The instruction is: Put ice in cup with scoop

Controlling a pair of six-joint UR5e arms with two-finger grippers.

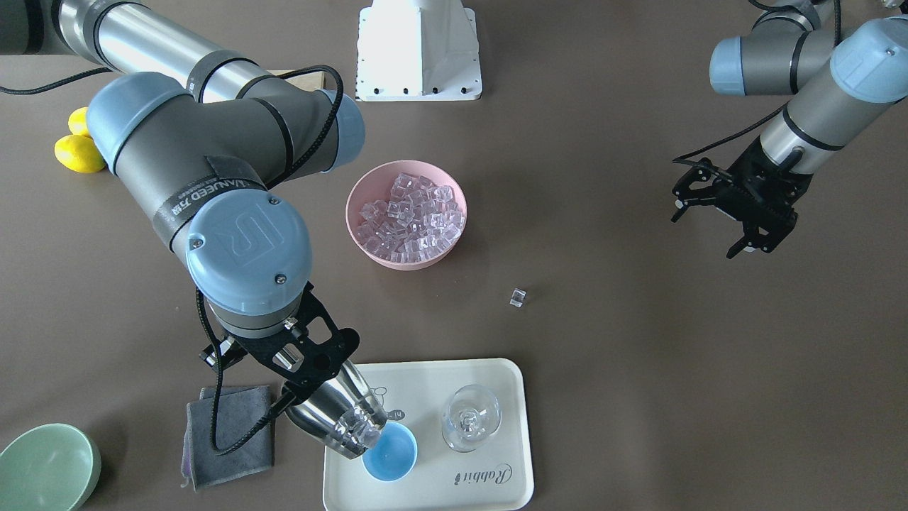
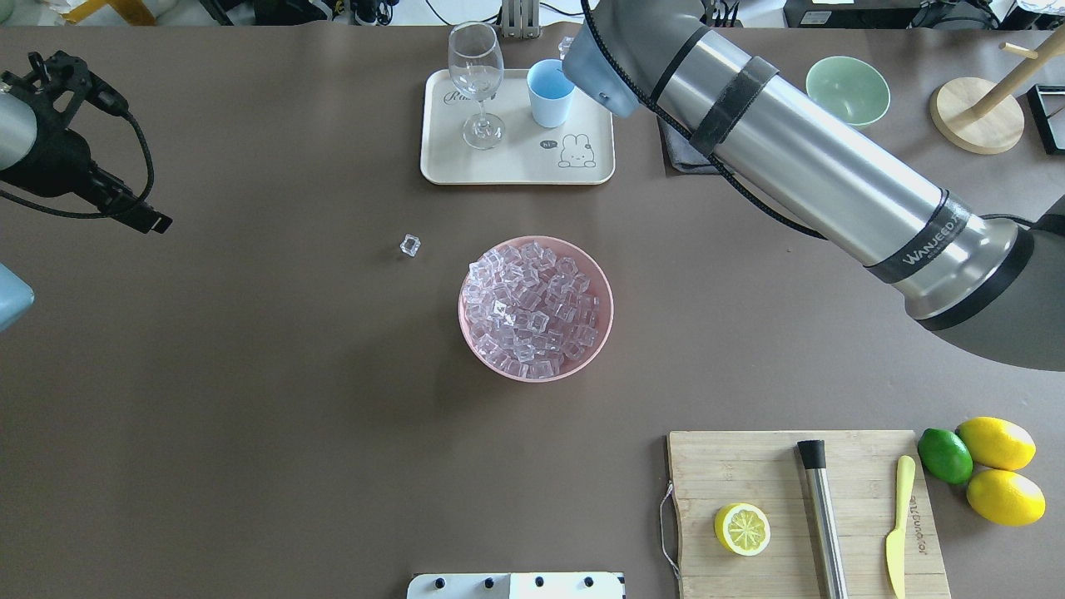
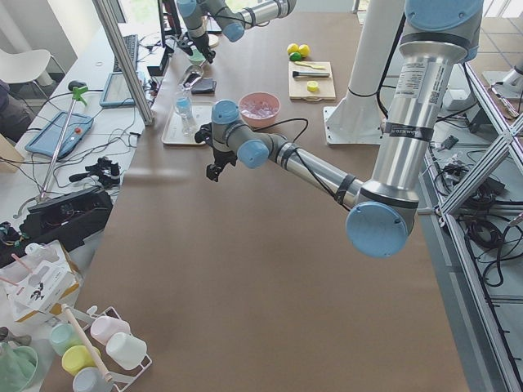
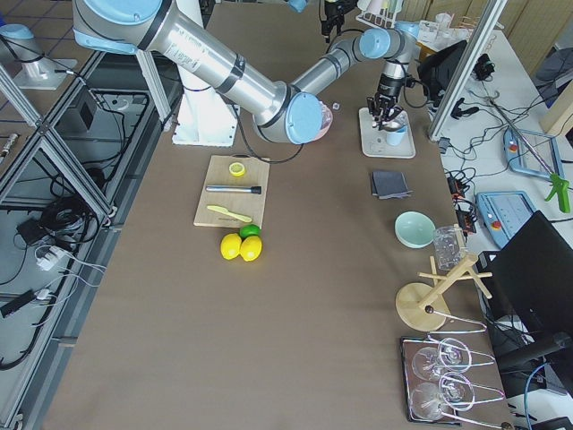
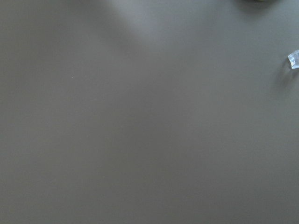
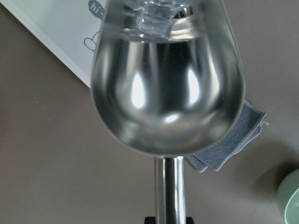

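My right gripper (image 1: 303, 376) is shut on the handle of the shiny steel scoop (image 1: 339, 415). The scoop is tilted down, with its mouth at the rim of the light-blue cup (image 1: 391, 454) on the cream tray (image 1: 496, 380). A few clear ice cubes (image 1: 362, 424) sit at the scoop's mouth; they also show in the right wrist view (image 6: 156, 18). The pink bowl (image 1: 355, 195) holds many ice cubes (image 1: 411, 213). One loose cube (image 1: 517, 298) lies on the table. My left gripper (image 1: 706, 234) is open and empty, far from the tray.
A stemmed glass (image 1: 469, 417) stands on the tray beside the cup. A grey cloth (image 1: 230, 433) and a pale-green bowl (image 1: 46, 465) lie past the scoop. A cutting board (image 2: 749, 466) carries a steel cylinder (image 2: 824, 516). Lemons (image 2: 998, 445) lie beside it.
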